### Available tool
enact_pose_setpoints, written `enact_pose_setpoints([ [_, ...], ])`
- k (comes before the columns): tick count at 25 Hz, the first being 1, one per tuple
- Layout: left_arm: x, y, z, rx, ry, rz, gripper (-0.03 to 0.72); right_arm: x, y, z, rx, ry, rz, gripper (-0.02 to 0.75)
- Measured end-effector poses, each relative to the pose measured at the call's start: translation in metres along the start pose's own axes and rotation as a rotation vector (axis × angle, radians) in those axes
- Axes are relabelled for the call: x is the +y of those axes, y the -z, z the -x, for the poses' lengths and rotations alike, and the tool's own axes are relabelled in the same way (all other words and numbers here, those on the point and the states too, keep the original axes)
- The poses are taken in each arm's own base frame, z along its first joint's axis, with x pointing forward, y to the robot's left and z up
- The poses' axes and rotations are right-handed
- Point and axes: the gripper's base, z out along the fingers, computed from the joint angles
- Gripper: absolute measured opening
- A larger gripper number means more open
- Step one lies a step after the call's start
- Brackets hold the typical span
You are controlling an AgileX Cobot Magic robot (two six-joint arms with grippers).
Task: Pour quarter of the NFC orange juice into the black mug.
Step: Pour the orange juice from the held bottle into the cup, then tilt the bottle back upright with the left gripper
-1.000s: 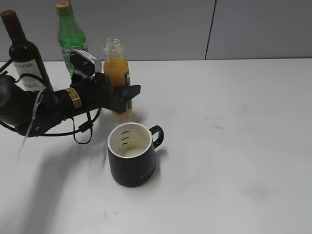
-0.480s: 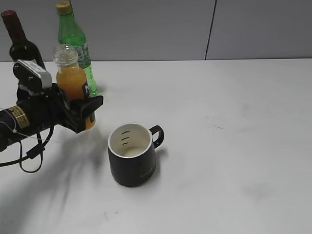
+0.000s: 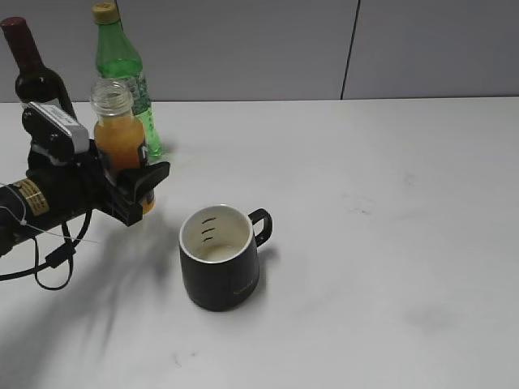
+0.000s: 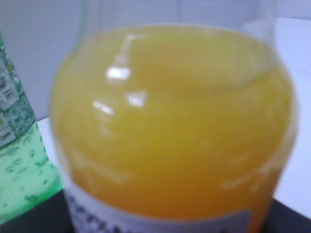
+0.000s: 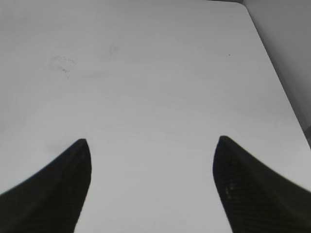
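Note:
The NFC orange juice bottle stands upright at the left, capless, in front of the green bottle. My left gripper is shut on the bottle's lower body. In the left wrist view the juice bottle fills the frame, blurred, and the jaws show dark at the bottom corners. The black mug stands on the table to the right of and nearer than the bottle, handle pointing back right, cream inside with dark marks on the wall, and empty. My right gripper is open and empty over bare table; it is out of the exterior view.
A green plastic bottle with a yellow cap stands just behind the juice bottle, and shows in the left wrist view. A dark wine bottle stands at the far left back. The white table runs to a grey wall.
My left arm has carried the juice bottle leftwards from behind the mug to in front of the green bottle. Over the last half second it barely moved. The mug stayed put.

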Motion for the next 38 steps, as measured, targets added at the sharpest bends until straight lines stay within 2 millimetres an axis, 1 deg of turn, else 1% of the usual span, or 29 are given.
enact_pose_setpoints([
  [6,-0.0099,-0.0036,0.0031,-0.01,-0.183,-0.025,0.47,0.0,0.0,0.0,0.0,0.0,0.0,0.593],
  [23,-0.0089,-0.0037,0.003,-0.01,-0.532,-0.011,0.47,0.0,0.0,0.0,0.0,0.0,0.0,0.592],
  [38,-0.0088,-0.0037,0.003,-0.011,-0.788,-0.009,0.47,0.0,0.0,0.0,0.0,0.0,0.0,0.592],
])
